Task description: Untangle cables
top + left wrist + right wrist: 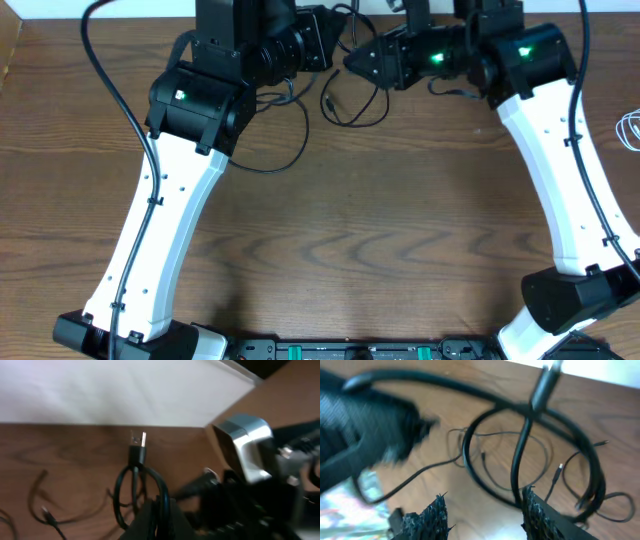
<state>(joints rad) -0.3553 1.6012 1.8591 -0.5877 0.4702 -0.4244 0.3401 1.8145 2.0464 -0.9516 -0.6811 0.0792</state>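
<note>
Dark wood-grain worktop (350, 240), with a white wall (100, 390) at its far edge. The left hand (159, 510) is pressed together on a looped black cable (119, 491) — its USB plug (138, 450) stands upright. The right hand (485, 510) is spread, a black cord (520, 460) running down to one finger. Loose cables (345, 115) lie between the arms — a white cable (630, 128) far right.

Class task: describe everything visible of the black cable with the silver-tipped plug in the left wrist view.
The black cable is a thin, rubbery-looking cord folded into a narrow upright loop. Its black plug with silver metal tip points up. The loop's lower end sits in the left gripper, jaws shut on it, above the wooden table.
</note>
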